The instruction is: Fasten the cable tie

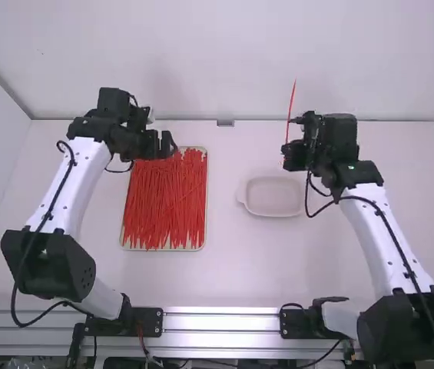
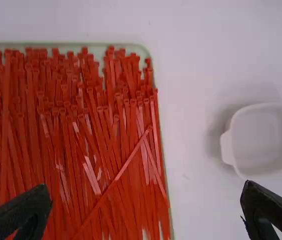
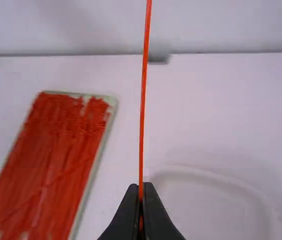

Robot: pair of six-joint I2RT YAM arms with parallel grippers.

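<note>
On the white desk [image 1: 240, 265], left of middle, a flat tray [image 1: 163, 248] carries a thick heap of red cable ties [image 1: 167, 200], most of them lying lengthwise from 12 to 6 o'clock, with one or two slung crosswise on top. Well apart from the tray, at its 3 o'clock, stands a small white dish [image 1: 274, 206] with a little handle tab on the side facing the tray.

The left tool [image 1: 167, 144] hangs over the far end of the heap, at the tray's 12 o'clock edge. Its two black fingers [image 2: 18, 215] are spread wide and hold nothing.

The right tool [image 3: 141, 192] is raised over the dish's far rim, at about 1 o'clock from the dish's middle. Its fingers are pinched tight on a single cable tie [image 3: 143, 100], gripped near one end. The rest of that strap stands straight up toward 12 o'clock, thin and nearly vertical, clear of the desk.
</note>
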